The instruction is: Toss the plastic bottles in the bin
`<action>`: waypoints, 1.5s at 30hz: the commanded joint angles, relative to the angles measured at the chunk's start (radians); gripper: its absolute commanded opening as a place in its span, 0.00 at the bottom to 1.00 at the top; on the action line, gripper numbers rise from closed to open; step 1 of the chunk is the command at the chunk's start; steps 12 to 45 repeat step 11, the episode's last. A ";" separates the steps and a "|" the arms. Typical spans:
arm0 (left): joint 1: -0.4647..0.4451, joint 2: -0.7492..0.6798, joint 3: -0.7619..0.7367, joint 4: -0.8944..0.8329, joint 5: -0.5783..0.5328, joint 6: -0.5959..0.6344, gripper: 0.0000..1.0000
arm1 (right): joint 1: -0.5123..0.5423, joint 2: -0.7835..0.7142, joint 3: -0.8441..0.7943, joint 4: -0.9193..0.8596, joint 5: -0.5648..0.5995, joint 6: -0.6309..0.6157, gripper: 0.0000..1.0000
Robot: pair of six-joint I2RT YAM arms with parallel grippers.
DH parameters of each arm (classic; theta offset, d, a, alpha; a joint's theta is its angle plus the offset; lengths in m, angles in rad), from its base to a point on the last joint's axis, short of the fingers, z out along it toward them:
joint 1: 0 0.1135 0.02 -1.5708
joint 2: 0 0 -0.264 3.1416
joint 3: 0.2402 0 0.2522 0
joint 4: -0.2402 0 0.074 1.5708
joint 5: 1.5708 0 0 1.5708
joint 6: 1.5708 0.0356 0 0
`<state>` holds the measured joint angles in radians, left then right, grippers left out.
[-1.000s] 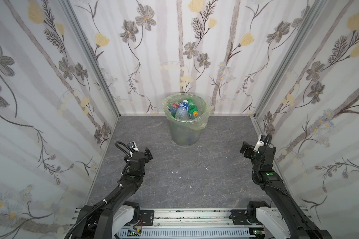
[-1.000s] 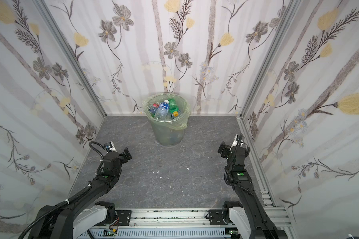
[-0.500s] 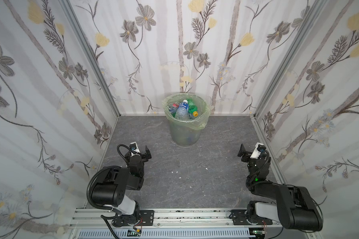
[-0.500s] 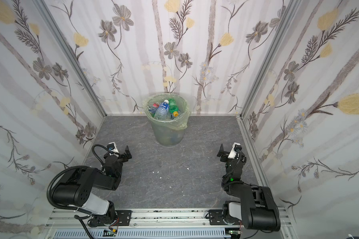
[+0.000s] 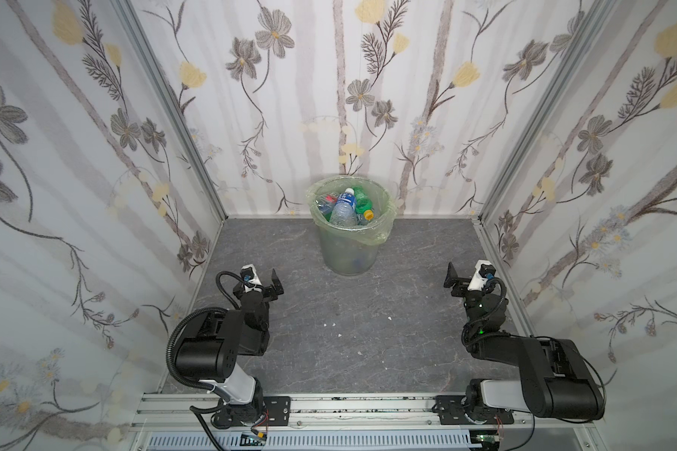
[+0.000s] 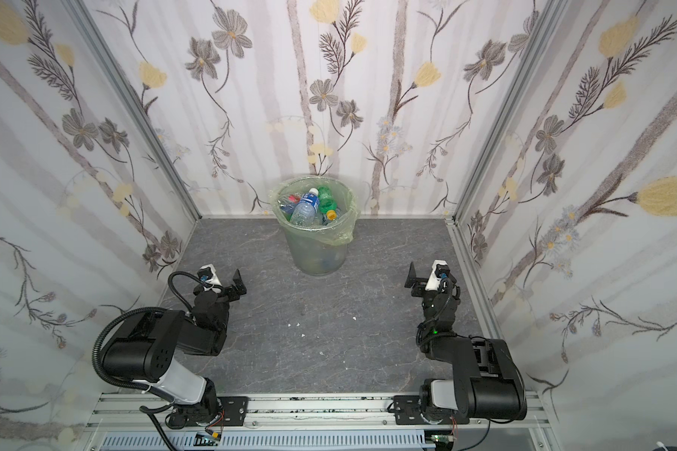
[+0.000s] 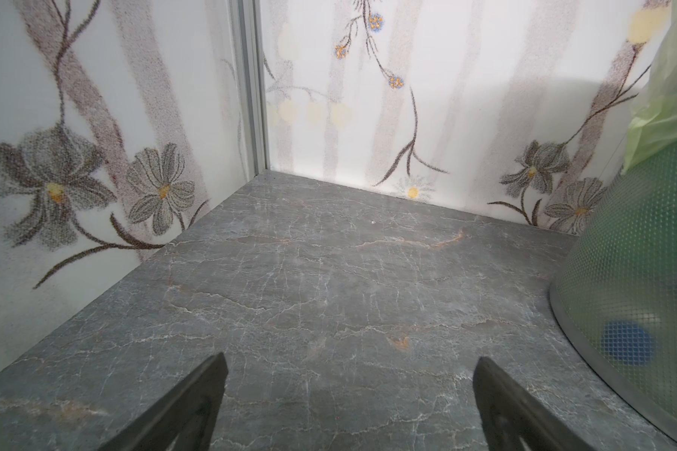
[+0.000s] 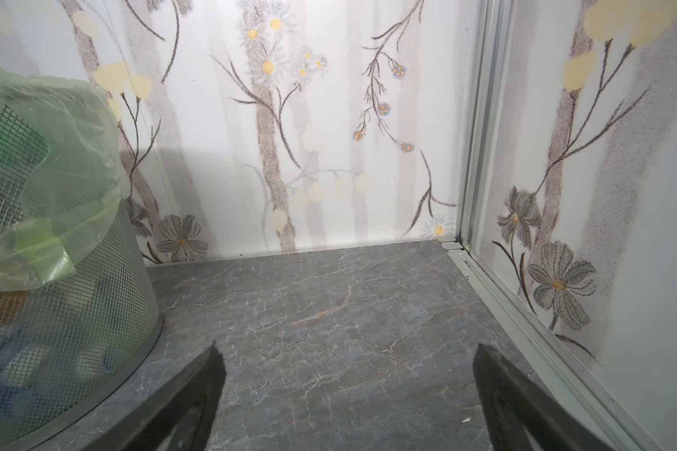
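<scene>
The bin [image 5: 346, 250] [image 6: 318, 254], a pale green bucket with a green bag folded over its rim, stands at the back middle against the wall. The plastic bottles [image 5: 344, 206] [image 6: 306, 207] are piled inside it: a clear one with a blue label on top, green ones with yellow caps beside it. My left gripper [image 5: 262, 283] [image 6: 228, 286] [image 7: 350, 363] hovers open over bare floor, left of and in front of the bin [image 7: 634, 273]. My right gripper [image 5: 468, 278] [image 6: 427, 280] [image 8: 346, 353] is open and empty too, right of the bin [image 8: 55, 312].
Floral walls close in the grey stone floor [image 5: 348, 312] on the left, back and right, with aluminium posts [image 5: 173, 113] in the corners. A metal rail [image 5: 348, 410] with both arm bases runs along the front edge. A few white specks [image 5: 331, 324] lie on the floor.
Both arms have folded back over their bases near the front rail. The grippers stay at about the same spots, still open. The bin and bottles have not moved.
</scene>
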<state>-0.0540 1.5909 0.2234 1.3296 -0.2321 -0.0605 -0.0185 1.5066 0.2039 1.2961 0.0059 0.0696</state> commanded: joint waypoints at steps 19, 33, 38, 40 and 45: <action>0.002 -0.002 0.007 0.035 0.004 -0.010 1.00 | 0.008 0.007 0.002 0.011 -0.017 -0.031 1.00; 0.002 -0.002 0.007 0.035 0.004 -0.010 1.00 | 0.008 0.007 0.002 0.011 -0.017 -0.031 1.00; 0.002 -0.002 0.007 0.035 0.004 -0.010 1.00 | 0.008 0.007 0.002 0.011 -0.017 -0.031 1.00; 0.002 -0.002 0.007 0.035 0.004 -0.010 1.00 | 0.008 0.007 0.002 0.011 -0.017 -0.031 1.00; 0.002 -0.002 0.007 0.035 0.004 -0.010 1.00 | 0.008 0.007 0.002 0.011 -0.017 -0.031 1.00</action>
